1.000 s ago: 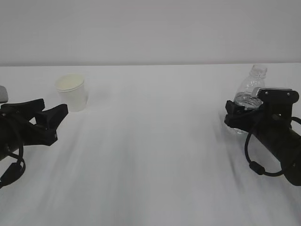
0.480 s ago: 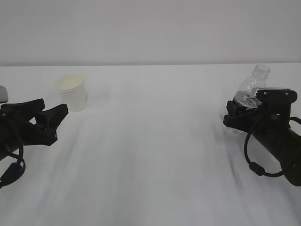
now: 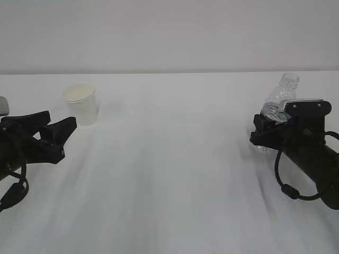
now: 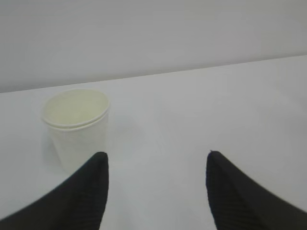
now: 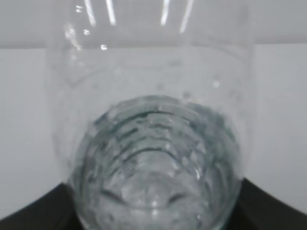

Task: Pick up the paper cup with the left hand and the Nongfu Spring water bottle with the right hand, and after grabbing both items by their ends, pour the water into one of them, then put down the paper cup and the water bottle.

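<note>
Right gripper point(image 3: 259, 129) is closed around the lower body of the bottle point(image 3: 279, 97), which leans back toward the arm with its open neck up. In the right wrist view the bottle point(image 5: 153, 143) fills the frame, its ribbed base sitting between the two dark jaw tips at the bottom corners, with water point(image 5: 153, 177) pooled in the lower part. Whether the base has left the table point(image 3: 169, 159) I cannot tell, since the gripper hides it.

Left gripper point(image 3: 55, 129) has its jaws apart and holds nothing. It hangs well above the table, just short of the cup point(image 3: 81, 103). In the left wrist view the cup point(image 4: 76, 129) stands upright ahead of the fingers point(image 4: 86, 191) and off to the left, in line with the left finger and not centred in the gap; the right finger points at bare table.

So the task looks early. The bottle grasp seems made, or nearly so. The cup is not yet picked up, and it looks dry inside. Left to do: shift the left gripper sideways so the cup sits between the jaws, close on it, lift both, pour, then set both down. The tilt of the capless bottle is a spill risk as it comes up.
</note>
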Robot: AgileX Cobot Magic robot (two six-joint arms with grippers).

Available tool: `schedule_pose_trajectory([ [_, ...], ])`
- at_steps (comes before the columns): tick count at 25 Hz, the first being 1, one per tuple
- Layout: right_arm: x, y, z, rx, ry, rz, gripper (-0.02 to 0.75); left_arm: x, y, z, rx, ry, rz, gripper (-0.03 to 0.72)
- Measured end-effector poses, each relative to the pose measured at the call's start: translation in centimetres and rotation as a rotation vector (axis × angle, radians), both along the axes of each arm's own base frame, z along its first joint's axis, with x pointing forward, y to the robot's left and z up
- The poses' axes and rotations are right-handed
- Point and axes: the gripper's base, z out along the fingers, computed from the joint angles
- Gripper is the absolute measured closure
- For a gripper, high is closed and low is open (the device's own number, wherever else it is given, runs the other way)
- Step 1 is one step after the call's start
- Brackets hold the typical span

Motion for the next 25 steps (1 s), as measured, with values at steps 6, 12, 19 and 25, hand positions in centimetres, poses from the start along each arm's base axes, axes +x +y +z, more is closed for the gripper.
schedule_pose_trajectory([
  [6, 0.0, 0.1, 0.0, -0.025, -0.004, 0.017, 0.318, 0.0, -0.1, 0.0, 0.003, -0.001, -0.012, 0.228],
  [12, -0.6, 0.1, 0.5, -0.091, 0.003, 0.039, 0.318, 0.0, -0.1, 0.0, 0.003, -0.001, -0.013, 0.228],
  [19, -0.9, 0.0, 0.7, -0.099, 0.003, 0.041, 0.318, -0.1, -0.2, 0.0, 0.009, -0.003, -0.031, 0.260],
  [25, -2.3, -0.2, 2.0, -0.099, 0.000, 0.041, 0.318, -0.1, -0.3, 0.0, 0.009, -0.004, -0.037, 0.311],
])
